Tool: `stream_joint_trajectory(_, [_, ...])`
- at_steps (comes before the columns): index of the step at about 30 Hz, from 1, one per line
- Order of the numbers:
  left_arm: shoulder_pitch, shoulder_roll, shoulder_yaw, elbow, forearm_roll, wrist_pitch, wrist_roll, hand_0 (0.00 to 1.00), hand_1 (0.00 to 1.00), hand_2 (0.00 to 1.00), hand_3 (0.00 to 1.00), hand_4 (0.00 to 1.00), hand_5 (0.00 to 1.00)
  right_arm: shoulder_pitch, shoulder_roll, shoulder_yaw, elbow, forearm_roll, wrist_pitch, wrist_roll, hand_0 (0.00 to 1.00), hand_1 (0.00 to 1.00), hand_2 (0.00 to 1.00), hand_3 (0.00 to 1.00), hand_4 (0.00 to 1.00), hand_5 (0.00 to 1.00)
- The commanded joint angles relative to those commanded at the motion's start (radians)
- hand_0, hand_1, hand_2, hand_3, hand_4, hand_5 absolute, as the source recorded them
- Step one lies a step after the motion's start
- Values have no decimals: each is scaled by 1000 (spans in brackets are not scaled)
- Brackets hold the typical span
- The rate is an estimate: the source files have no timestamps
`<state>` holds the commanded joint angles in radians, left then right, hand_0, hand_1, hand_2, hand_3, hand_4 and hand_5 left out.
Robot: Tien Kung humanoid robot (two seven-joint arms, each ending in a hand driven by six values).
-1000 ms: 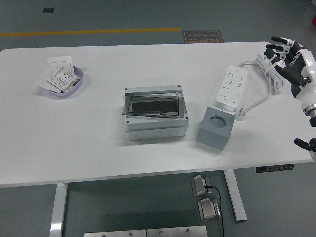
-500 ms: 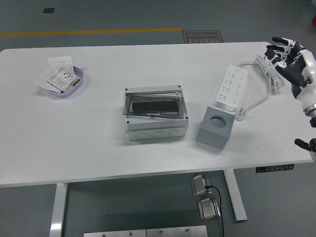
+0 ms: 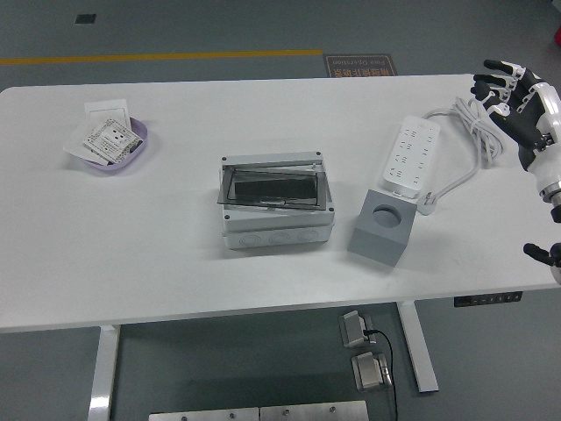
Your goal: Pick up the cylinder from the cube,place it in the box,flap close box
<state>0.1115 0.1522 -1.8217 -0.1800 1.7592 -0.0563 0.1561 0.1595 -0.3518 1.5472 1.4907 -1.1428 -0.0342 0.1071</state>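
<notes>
Change: the right hand (image 3: 517, 101) has drawn back a little toward the right edge and slightly upward since a second ago; everything on the table (image 3: 175, 254) lies as it did.
Right hand: raised over the table's far right corner, fingers spread and loosely bent, holding nothing, near the coiled white cable (image 3: 473, 132).
Left arm: out of the picture.
Box (image 3: 276, 197): grey, at the table's middle, its dark see-through flap lying down over the opening, seemingly closed.
Cylinder: not to be made out; a dark shape shows under the flap, but the view is too dim to say if that is it.
Cube (image 3: 382, 226): grey, just right of the box, its round hole on top showing empty.
Power strip (image 3: 409, 154): white, just behind the cube, its cable running to the right.
Bowl (image 3: 131, 153): pale purple, at the far left, holding white cards.
</notes>
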Motion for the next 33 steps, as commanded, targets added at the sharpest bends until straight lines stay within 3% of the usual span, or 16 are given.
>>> stream_joint_trajectory(33, [-20, 10, 10, 0, 10, -3, -5, 584, 629, 622, 655, 727, 347, 16, -18, 10, -17, -2, -5, 7, 754, 654, 683, 713, 726, 336])
